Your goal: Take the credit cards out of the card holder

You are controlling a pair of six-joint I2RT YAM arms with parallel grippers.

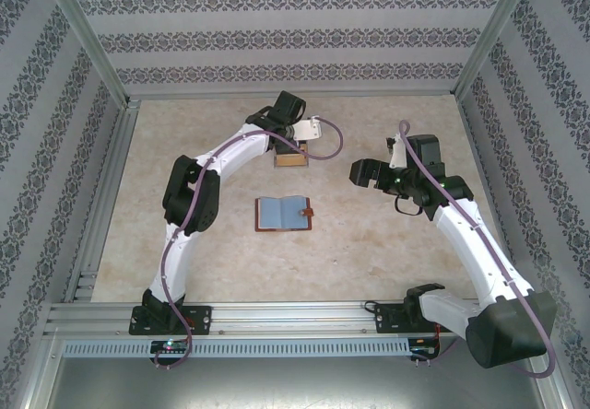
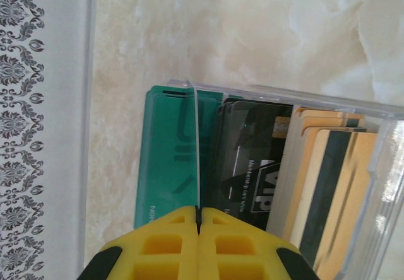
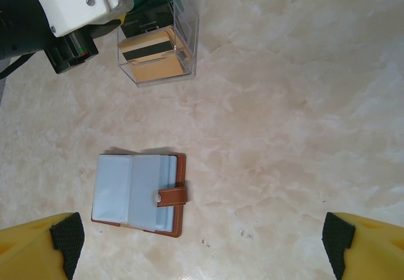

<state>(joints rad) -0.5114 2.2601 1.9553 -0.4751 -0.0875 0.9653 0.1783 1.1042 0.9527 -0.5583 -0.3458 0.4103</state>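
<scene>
Your left gripper (image 2: 198,220) has its yellow fingers pressed flat together. A thin pale line runs from their seam straight out to the rim of the small clear plastic stepped box (image 2: 284,95) below. The wrist view cannot tell you whether that line is a pale card pinched edge-on or a wall of the box, so treat it as a held card until you know. Inside the box stand the credit cards (image 2: 249,160) already out of the holder: a teal one on the left, a black one beside it, and tan and gold ones with dark stripes on the right. If you are dropping a card there, line its edge up with a free slot, lower it until it sits between the walls, and only then part the fingers. Lift straight up so you do not drag the light box across the marbled table (image 2: 252,28). Your right gripper (image 3: 202,245) is spread wide and hovers to the right of the small brown leather card holder (image 3: 179,212). It lies open and flat near the table's middle, well apart from the box, with its blue-grey sleeve pages up and its snap tab (image 3: 172,195) folded in over them. The sleeves look uniformly pale, so I judge that few cards, if any, remain. Check each page, and hold the leather down with one arm while the other pulls.
</scene>
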